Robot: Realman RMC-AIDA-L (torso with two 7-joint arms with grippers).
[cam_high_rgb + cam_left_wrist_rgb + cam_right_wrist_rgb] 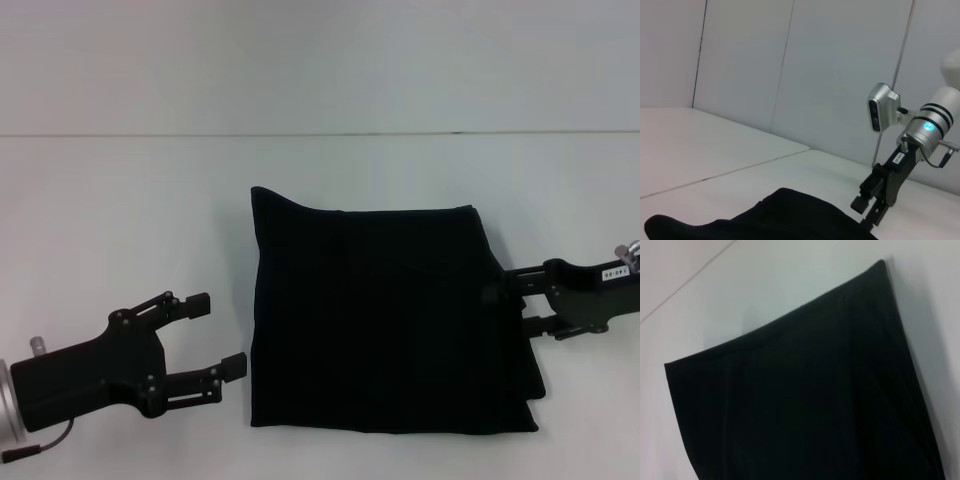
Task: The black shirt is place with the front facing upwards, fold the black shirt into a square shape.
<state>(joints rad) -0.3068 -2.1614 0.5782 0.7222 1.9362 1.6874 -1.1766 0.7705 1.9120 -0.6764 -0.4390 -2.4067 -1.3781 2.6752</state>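
The shirt [385,315] is seen lying flat on the white table [120,220], folded into a near-square block, slightly right of the middle of the head view. No lettering and no neck label are shown on the surface that faces up; only plain black cloth is visible. At its right edge the layers are stepped, with a lower layer showing past the top one near the front right corner. In the right wrist view the shirt [805,390] fills most of the picture, with one corner pointed toward the far table.

The right gripper [515,297] is found at the shirt's right edge, its fingers reaching onto the cloth; no cloth is pinched between them. A small white label with dark marks is carried on its body, too small to be read. From the left wrist view the same gripper [867,212] is seen beyond the shirt [775,217], with a lit blue ring on the wrist above it.

The left gripper [220,335] is held just left of the shirt's front left corner, jaws spread wide, touching nothing.
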